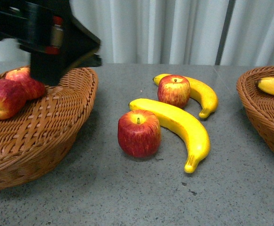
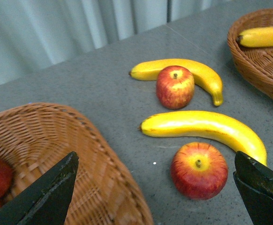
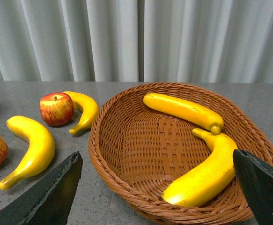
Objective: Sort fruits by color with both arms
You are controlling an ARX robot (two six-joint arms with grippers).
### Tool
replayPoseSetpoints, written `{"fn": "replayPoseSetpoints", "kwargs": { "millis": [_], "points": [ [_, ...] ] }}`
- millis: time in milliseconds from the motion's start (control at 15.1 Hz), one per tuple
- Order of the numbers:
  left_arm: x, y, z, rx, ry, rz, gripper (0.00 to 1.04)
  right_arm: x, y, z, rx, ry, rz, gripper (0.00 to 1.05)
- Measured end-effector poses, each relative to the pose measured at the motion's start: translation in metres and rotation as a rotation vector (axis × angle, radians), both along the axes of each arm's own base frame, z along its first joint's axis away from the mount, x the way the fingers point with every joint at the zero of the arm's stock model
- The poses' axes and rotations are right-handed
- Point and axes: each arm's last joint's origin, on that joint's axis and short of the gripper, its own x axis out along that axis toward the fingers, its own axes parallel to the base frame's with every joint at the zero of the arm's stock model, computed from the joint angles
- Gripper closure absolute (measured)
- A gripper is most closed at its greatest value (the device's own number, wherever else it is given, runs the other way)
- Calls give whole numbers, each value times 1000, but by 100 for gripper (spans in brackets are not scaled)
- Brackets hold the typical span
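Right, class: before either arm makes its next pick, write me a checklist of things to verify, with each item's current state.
1. Left gripper open, empty: ok.
2. Right gripper open, empty: ok.
3. Left basket holds only apples: ok, from what shows.
4. Right basket holds only bananas: ok.
5. Near apple clear of near banana: ok.
6. Far apple clear of far banana: not ok, it sits against it.

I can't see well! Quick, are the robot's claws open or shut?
Left gripper: open, holding nothing.
Right gripper: open, holding nothing.
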Motion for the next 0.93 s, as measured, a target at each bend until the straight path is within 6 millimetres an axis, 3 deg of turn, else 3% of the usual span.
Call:
{"fn": "replayPoseSetpoints", "kwargs": {
  "millis": [199, 596, 927],
  "points": [
    [35, -36, -19, 44, 84, -102, 7, 0, 0, 0, 0, 0, 0, 7],
    [49, -93, -57, 152, 156, -292, 7, 0, 0, 0, 0, 0, 0, 7],
    [61, -102, -74, 212, 121, -309, 7, 0, 0, 0, 0, 0, 0, 7]
  ]
}}
